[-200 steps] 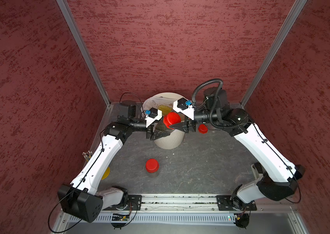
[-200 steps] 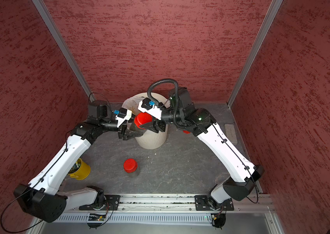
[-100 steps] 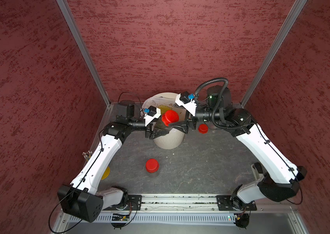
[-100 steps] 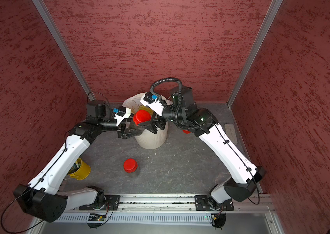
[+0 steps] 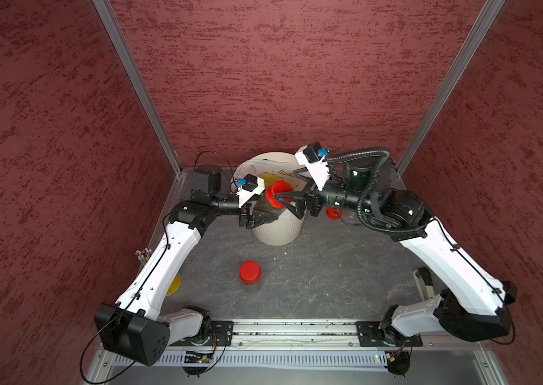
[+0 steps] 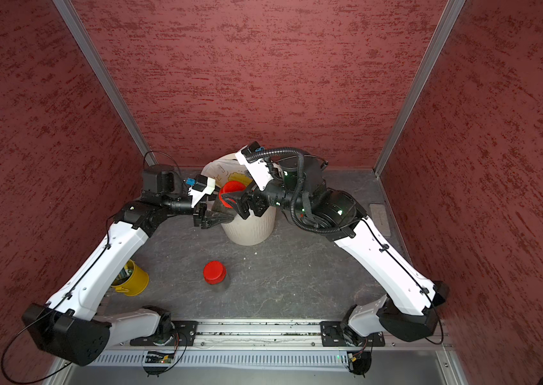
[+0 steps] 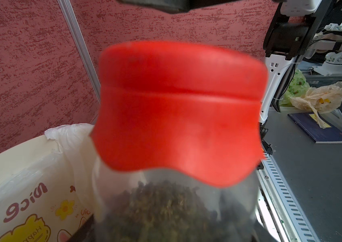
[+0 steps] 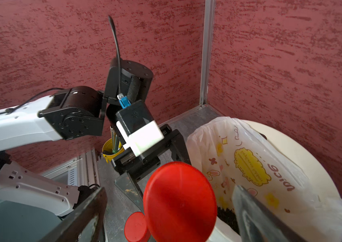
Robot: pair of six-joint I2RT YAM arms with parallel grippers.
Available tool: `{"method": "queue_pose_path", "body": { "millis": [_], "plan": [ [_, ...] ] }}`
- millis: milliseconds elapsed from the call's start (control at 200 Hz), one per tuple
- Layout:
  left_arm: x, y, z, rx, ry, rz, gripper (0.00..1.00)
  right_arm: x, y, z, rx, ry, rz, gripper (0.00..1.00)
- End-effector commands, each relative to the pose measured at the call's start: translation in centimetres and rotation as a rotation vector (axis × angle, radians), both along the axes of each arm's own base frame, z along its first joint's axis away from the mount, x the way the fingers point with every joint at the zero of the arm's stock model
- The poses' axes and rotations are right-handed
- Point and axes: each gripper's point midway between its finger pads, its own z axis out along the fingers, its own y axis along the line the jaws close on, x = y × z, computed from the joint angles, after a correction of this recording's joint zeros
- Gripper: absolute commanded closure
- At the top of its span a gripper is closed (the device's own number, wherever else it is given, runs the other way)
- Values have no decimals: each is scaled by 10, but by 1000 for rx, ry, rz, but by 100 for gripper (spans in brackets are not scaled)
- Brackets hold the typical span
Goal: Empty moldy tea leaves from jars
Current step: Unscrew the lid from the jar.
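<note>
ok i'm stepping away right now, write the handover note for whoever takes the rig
Left gripper: shut on the held jar, above the bin's near rim, leaves inside.
Right gripper: open, jaws either side of the red lid, not gripping it.
Front jar: upright on the table, lid on. Third jar: lid on, half hidden under the right arm beside the bin.
Done: one jar lifted to the bin. To do: take that lid off, tip the leaves in; the other two likely follow, their contents unclear.
</note>
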Motion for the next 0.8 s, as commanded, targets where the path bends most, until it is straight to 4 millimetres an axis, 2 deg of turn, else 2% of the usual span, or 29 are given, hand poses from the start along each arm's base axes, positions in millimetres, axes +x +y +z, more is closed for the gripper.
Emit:
{"method": "queue_pose_path", "body": {
  "millis": [0,356,516,521,581,791],
  "plan": [
    [-1,1,14,-16,-39,2,30,12,-2,-15,-19,57,-120,6],
    [-2,2,14,-17,-39,2,30,15,5,-30,-21,92,-161,7],
    [-2,2,14,-16,-39,2,30,14,5,-27,-18,85,-156,10],
    [-2,2,14,-16,-38,3,30,17,8,-32,-28,91,-156,10],
    [-2,2,14,-16,-39,3,30,20,14,-39,-46,102,-148,11],
    [-1,2,14,-15,-40,5,30,22,21,-43,-58,108,-132,19]
  ]
}}
